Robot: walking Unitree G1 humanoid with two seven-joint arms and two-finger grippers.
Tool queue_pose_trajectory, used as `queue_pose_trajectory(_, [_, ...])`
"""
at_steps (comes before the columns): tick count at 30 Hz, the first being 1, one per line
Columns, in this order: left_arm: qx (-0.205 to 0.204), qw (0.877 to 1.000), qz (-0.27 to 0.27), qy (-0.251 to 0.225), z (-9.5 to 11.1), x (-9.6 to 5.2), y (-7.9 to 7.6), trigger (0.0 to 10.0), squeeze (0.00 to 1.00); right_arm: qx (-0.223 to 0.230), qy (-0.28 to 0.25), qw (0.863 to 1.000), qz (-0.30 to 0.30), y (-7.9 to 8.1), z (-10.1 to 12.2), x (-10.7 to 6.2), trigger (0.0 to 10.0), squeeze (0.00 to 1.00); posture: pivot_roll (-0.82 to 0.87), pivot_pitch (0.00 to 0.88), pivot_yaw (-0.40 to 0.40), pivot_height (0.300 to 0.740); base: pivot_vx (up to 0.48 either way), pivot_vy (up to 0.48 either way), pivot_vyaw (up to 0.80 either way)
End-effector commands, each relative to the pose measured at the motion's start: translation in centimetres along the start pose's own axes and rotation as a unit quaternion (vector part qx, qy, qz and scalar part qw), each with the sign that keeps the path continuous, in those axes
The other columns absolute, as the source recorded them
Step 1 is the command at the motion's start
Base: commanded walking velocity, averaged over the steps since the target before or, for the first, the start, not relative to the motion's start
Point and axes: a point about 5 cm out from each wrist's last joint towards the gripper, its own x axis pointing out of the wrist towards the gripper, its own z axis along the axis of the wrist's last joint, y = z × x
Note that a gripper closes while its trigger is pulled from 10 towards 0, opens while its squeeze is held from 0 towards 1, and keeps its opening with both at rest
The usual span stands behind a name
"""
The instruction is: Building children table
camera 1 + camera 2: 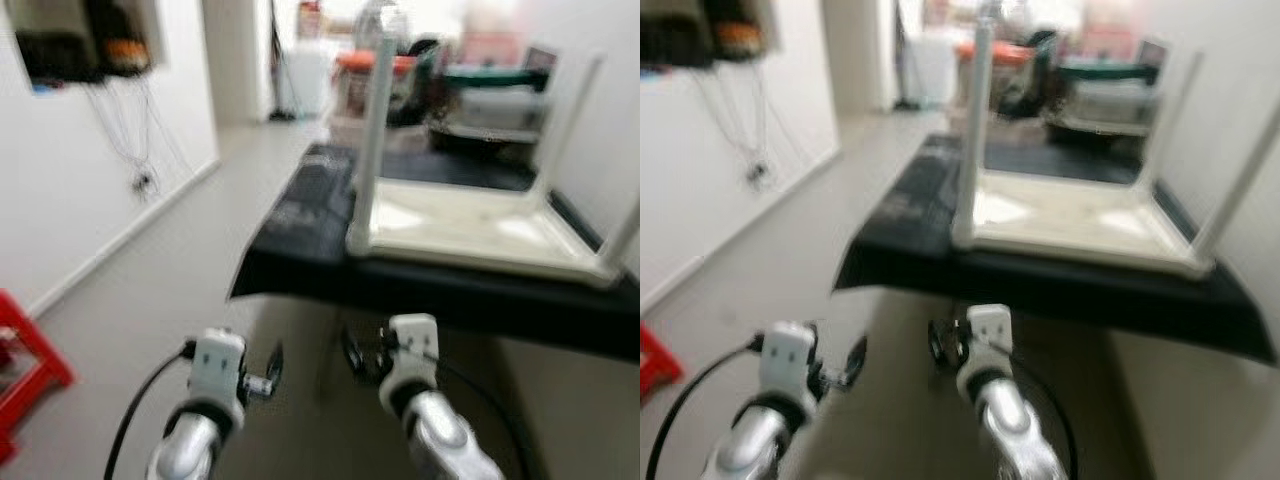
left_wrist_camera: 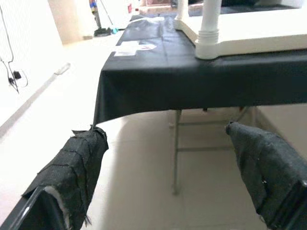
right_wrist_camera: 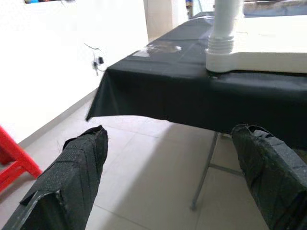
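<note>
From the head camera, which was blurred, I saw the white children table [image 1: 470, 225] lying upside down on the desk [image 1: 300, 250], its top flat on the black cloth and its legs pointing up. It sat at the near end of the desk, close to the front edge. The nearest leg [image 2: 209, 26] stood screwed into its corner socket.

I held both arms low in front of the desk, just above the level of its edge and well short of the children table. The left tool [image 2: 172, 179] was spread wide with nothing between its padded fingers [image 2: 79, 165]; through its wrist camera I looked along the floor at the desk's folding metal frame. The right tool [image 3: 182, 175] was likewise wide apart and empty, facing the hanging cloth.

A red stool [image 1: 25, 365] stood on the floor by the wall on my left, and cluttered shelves [image 1: 480, 95] were beyond the desk.
</note>
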Motion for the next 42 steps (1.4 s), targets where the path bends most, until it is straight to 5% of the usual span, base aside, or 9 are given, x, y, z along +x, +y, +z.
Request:
queue_pose_trajectory(1, [0.008, 1.0, 0.015, -0.02, 0.6, 0.1, 0.3, 10.0, 0.0, 0.001, -0.011, 1.0, -0.013, -0.5, 0.2, 0.0, 10.0, 0.0, 0.08, 0.0, -0.038, 0.74, 0.0, 0.0, 0.0])
queue_pose_trajectory(3, [0.018, 0.997, 0.06, -0.04, 1.3, -0.1, 1.5, 10.0, 0.0, 0.0, -0.018, 1.0, -0.021, -0.8, 0.4, 0.0, 10.0, 0.0, 0.07, 0.0, -0.033, 0.74, 0.0, 0.0, -0.33])
queue_pose_trajectory(8, [0.024, 0.996, 0.077, -0.046, 1.5, -0.2, 2.1, 10.0, 0.0, -0.002, -0.02, 1.0, -0.022, -0.8, 0.4, 0.0, 10.0, 0.0, 0.08, 0.0, -0.034, 0.74, 0.0, 0.0, -0.75])
queue_pose_trajectory(21, [0.049, 0.977, 0.191, -0.088, 3.7, -0.3, 6.9, 10.0, 0.0, -0.008, -0.03, 0.998, -0.048, -1.9, 0.8, 0.7, 10.0, 0.0, 0.09, 0.0, -0.043, 0.74, 0.0, 0.0, -0.12])
queue_pose_trajectory(34, [0.037, 0.988, 0.13, -0.077, 2.8, 0.0, 4.0, 10.0, 0.0, -0.007, -0.024, 0.999, -0.046, -1.8, 0.3, 1.0, 10.0, 0.0, 0.08, 0.0, -0.043, 0.74, 0.219, 0.0, 0.0])
queue_pose_trajectory(42, [0.036, 0.989, 0.12, -0.076, 2.6, 0.1, 3.7, 10.0, 0.0, -0.007, -0.023, 0.999, -0.045, -1.8, 0.0, 1.0, 10.0, 0.0, 0.09, 0.0, -0.041, 0.74, 0.282, 0.0, 0.0])
